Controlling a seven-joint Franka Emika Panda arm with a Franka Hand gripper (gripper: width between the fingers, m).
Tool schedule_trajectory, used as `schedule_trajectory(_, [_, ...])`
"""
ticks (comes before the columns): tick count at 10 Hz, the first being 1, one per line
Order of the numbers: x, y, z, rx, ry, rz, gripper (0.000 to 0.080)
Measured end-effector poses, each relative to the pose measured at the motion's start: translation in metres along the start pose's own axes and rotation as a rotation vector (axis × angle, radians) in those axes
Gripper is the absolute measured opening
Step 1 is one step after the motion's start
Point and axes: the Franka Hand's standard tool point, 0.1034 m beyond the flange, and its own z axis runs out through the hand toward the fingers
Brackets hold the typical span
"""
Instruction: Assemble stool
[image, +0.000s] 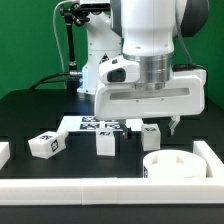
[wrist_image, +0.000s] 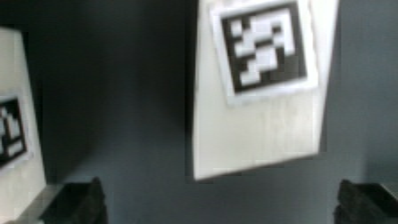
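Note:
Three white blocky stool legs with black-and-white tags stand on the black table in the exterior view: one towards the left (image: 46, 144), one in the middle (image: 105, 141), one further right (image: 150, 136). The round white ring-shaped seat (image: 170, 165) lies at the front right. My gripper (image: 155, 122) hangs just above the right leg, open and empty. In the wrist view a tagged white leg (wrist_image: 263, 85) lies ahead of the gripper (wrist_image: 219, 205), not between the dark fingertips (wrist_image: 75, 203). A second leg (wrist_image: 15, 120) shows at the frame edge.
The marker board (image: 92, 124) lies flat behind the legs. Long white border rails run along the front (image: 90, 190), the exterior view's right (image: 211, 152) and its left (image: 3, 152). A dark stand (image: 70, 45) rises at the back.

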Motion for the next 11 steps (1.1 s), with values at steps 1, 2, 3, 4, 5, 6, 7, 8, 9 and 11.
schedule_trajectory(1, [-0.003, -0.001, -0.001, 0.001, -0.062, -0.001, 0.0649])
schedule_trajectory(2, [-0.004, -0.002, -0.001, 0.003, -0.141, 0.0, 0.0649])
schedule_trajectory(3, [-0.004, -0.003, -0.001, 0.005, -0.206, 0.0, 0.0649])
schedule_trajectory(4, [-0.003, -0.004, 0.0, 0.006, -0.242, 0.0, 0.0649])
schedule_trajectory(5, [-0.01, -0.005, 0.0, 0.007, -0.344, -0.002, 0.0649])
schedule_trajectory(6, [-0.009, -0.005, 0.001, 0.009, -0.403, -0.003, 0.0649])
schedule_trajectory(7, [-0.011, -0.006, 0.002, 0.01, -0.451, -0.004, 0.0649])
schedule_trajectory(8, [-0.016, -0.006, 0.002, 0.011, -0.532, -0.005, 0.0649])
schedule_trajectory(9, [-0.017, -0.007, 0.004, 0.012, -0.601, -0.006, 0.0649])
schedule_trajectory(11, [-0.022, -0.008, 0.008, 0.013, -0.707, -0.01, 0.0649])
